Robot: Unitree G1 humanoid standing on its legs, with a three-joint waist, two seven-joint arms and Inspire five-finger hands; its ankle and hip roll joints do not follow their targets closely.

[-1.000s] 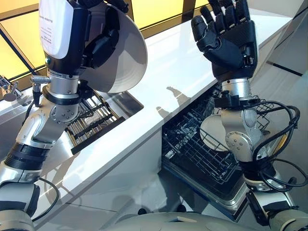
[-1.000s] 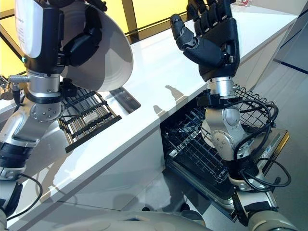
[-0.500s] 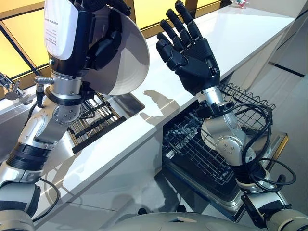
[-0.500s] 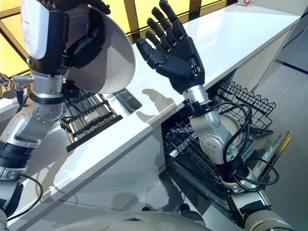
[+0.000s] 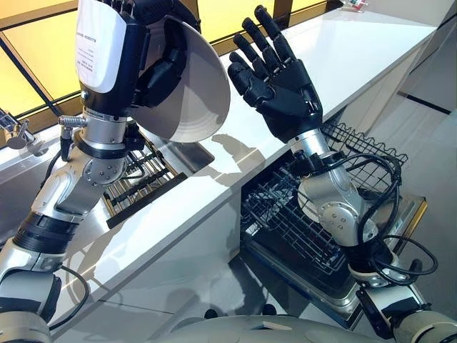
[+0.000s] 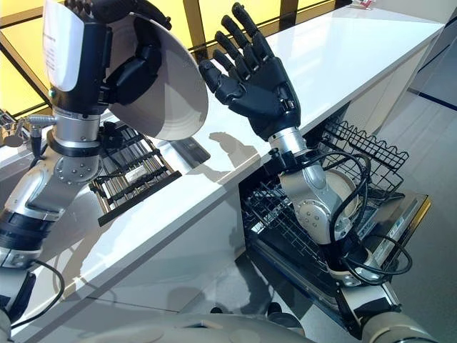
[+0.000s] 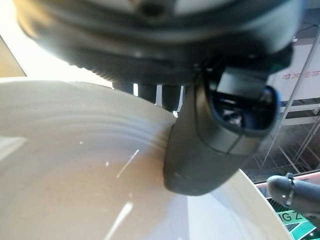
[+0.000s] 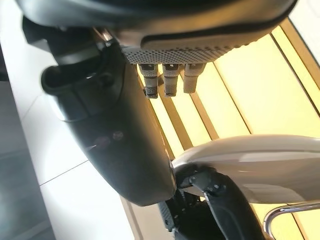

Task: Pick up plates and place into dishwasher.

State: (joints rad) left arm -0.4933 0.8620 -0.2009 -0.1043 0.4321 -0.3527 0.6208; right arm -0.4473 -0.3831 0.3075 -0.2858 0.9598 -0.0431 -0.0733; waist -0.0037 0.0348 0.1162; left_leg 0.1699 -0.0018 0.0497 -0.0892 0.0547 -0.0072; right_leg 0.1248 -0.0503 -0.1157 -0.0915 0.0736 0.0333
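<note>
My left hand (image 5: 163, 66) is raised above the counter, shut on a white plate (image 5: 198, 100) held on edge with its hollow side facing right. In the left wrist view the thumb (image 7: 210, 145) presses on the plate's (image 7: 75, 180) inner face. My right hand (image 5: 285, 89) is open, fingers straight and spread, palm turned toward the plate, a little to the right of its rim and apart from it. The right wrist view shows the plate's rim (image 8: 250, 152) past the hand. Below, the dishwasher's black wire rack (image 5: 282, 225) is pulled out, with another white plate (image 6: 348, 187) standing behind my right forearm.
A long white counter (image 5: 335, 64) runs diagonally. A sunken sink with a dark drying rack (image 5: 139, 182) lies under the left hand. A metal tap (image 5: 16, 136) stands at the far left. The dishwasher's open door (image 5: 403, 229) juts out at the lower right.
My right hand has swung left from above the dishwasher to beside the plate, staying open. The left hand has carried the plate slightly rightward.
</note>
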